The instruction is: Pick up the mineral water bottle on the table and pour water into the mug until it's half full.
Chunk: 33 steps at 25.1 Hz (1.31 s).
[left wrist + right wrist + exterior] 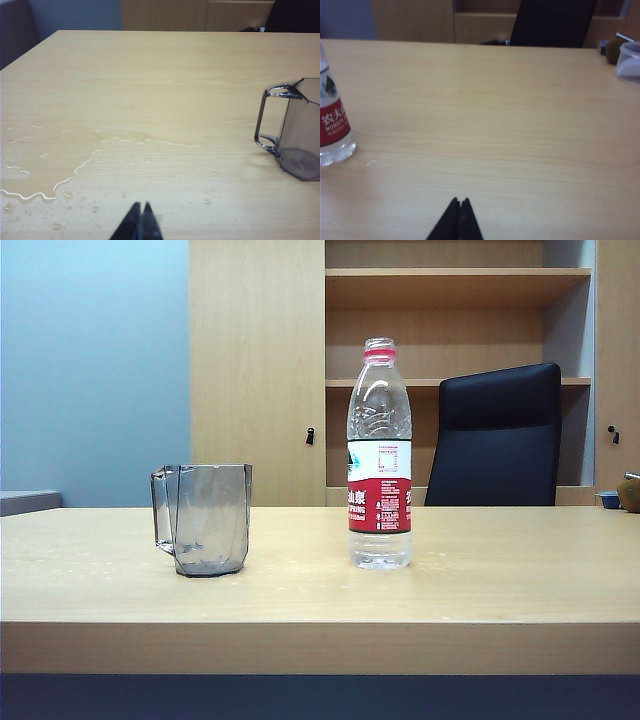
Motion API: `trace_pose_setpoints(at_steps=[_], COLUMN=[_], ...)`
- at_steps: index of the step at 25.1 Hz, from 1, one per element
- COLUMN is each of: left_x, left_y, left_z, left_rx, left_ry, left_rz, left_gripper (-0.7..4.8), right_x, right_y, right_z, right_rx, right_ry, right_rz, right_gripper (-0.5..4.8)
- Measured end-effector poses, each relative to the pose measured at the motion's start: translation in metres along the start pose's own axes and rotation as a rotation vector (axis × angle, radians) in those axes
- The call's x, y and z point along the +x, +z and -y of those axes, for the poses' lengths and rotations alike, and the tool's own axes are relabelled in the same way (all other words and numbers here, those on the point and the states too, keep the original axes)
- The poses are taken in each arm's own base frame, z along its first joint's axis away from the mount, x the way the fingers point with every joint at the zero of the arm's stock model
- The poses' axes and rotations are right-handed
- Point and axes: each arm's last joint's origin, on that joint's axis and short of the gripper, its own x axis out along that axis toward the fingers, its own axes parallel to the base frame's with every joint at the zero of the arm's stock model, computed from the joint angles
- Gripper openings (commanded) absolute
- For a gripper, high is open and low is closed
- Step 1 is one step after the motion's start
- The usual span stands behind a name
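The mineral water bottle point(379, 455) stands upright near the middle of the table point(480, 580), clear plastic, uncapped, with a red neck ring and a red-and-white label. Its lower part also shows in the right wrist view as the bottle point(332, 122). The smoky-grey faceted mug point(203, 517) stands to the bottle's left, its handle pointing left; the mug point(295, 132) shows partly in the left wrist view. My left gripper point(141, 205) is shut and holds nothing, well short of the mug. My right gripper point(459, 201) is shut and holds nothing, away from the bottle. Neither arm shows in the exterior view.
A puddle of spilled water point(60, 165) with scattered drops lies on the table in the left wrist view. A black office chair point(495, 435) and wooden shelves point(455, 330) stand behind the table. A pale container point(630, 60) sits at the far right corner.
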Motion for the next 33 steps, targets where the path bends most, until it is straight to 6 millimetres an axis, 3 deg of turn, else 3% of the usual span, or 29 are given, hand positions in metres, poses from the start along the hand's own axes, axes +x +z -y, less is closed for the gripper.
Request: trace_pose_setpoints(at_steps=[3,5,7,10,11,12,14,16,17,18,19,20,22,24,26,28,29,32,33], left_x=[0.000,-0.004,-0.012,-0.038,-0.042,-0.045,-0.042,-0.025,-0.011,-0.004,0.010,0.016,0.026,0.031,0.030,0.030,0.030,0.030,0.031], left_y=[0.001,0.013,0.038,0.091,0.098,0.105,0.116,0.119,0.116,0.113,0.108,0.105,0.099,0.100,0.100,0.101,0.101,0.101,0.101], left_z=[0.000,0.000,0.002,0.008,0.009,0.011,0.012,0.013,0.014,0.015,0.016,0.016,0.016,0.016,0.016,0.015,0.015,0.015,0.015], left_rx=[0.000,-0.008,-0.028,-0.095,-0.099,-0.096,-0.100,-0.122,-0.141,-0.153,-0.180,-0.192,-0.215,-0.217,-0.214,-0.210,-0.210,-0.210,-0.210], left_ry=[-0.001,-0.015,-0.067,-0.295,-0.340,-0.390,-0.464,-0.506,-0.546,-0.579,-0.620,-0.624,-0.618,-0.617,-0.613,-0.604,-0.603,-0.603,-0.604], left_rz=[0.002,0.028,0.113,0.280,0.293,0.302,0.271,0.158,0.072,0.021,-0.066,-0.104,-0.169,-0.176,-0.166,-0.156,-0.156,-0.157,-0.158], left_gripper=[-0.02,-0.02,-0.02,-0.02,-0.02,-0.02,-0.02,-0.02,-0.02,-0.02,-0.02,-0.02,-0.02,-0.02,-0.02,-0.02,-0.02,-0.02,-0.02], right_x=[-0.001,-0.006,-0.018,-0.046,-0.051,-0.055,-0.062,-0.055,-0.040,-0.032,-0.011,-0.001,0.042,0.080,0.118,0.127,0.134,0.138,0.143], right_y=[0.003,0.022,0.055,0.113,0.123,0.133,0.165,0.191,0.208,0.214,0.221,0.220,0.206,0.176,0.120,0.091,0.063,0.014,0.007], right_z=[0.000,0.000,0.000,-0.005,-0.006,-0.007,-0.007,-0.007,-0.008,-0.008,-0.010,-0.011,-0.023,-0.038,-0.061,-0.069,-0.075,-0.081,-0.085], right_rx=[0.027,0.073,0.159,0.259,0.251,0.242,0.228,0.231,0.231,0.225,0.188,0.171,0.111,0.068,0.043,0.034,0.031,0.041,0.045], right_ry=[0.000,0.002,0.049,0.301,0.352,0.395,0.438,0.453,0.494,0.513,0.547,0.555,0.560,0.526,0.528,0.509,0.491,0.484,0.496], right_rz=[-0.003,0.051,0.155,0.302,0.318,0.331,0.358,0.339,0.288,0.269,0.217,0.192,0.087,-0.060,-0.158,-0.163,-0.138,-0.133,-0.083], right_gripper=[-0.01,-0.01,-0.01,0.00,0.06,0.23,1.42,1.63,1.66,1.69,1.71,1.71,1.74,1.74,1.78,1.86,1.94,4.35,4.67])
